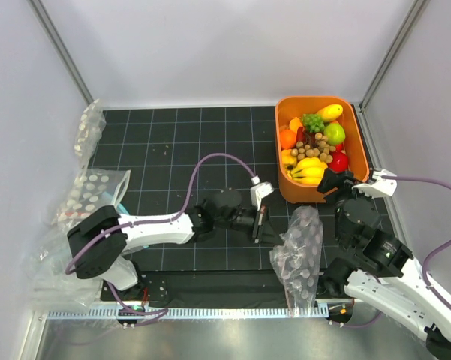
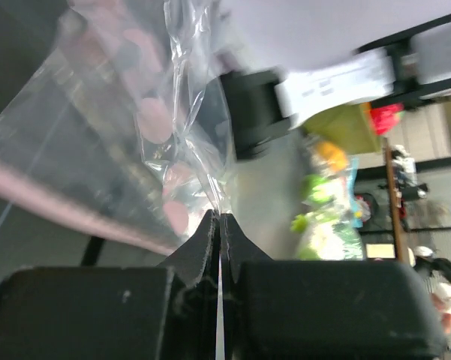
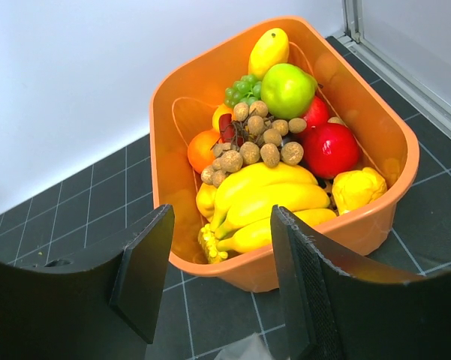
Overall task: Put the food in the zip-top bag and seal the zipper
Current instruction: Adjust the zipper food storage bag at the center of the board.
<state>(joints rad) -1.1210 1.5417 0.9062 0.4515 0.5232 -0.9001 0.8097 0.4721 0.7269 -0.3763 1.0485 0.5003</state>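
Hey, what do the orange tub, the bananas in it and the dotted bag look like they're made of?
The orange tub is likely moulded plastic: smooth walls with a soft sheen. The bananas are probably plastic toy fruit: glossy, uniform yellow with bright highlights. The dotted bag looks like thin clear plastic film: it crinkles and you can see through it.

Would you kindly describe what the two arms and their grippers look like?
The left arm and right arm have white shells over black joints, each trailed by a purple cable. The left gripper and right gripper have flat black fingers; the right's pads look textured.
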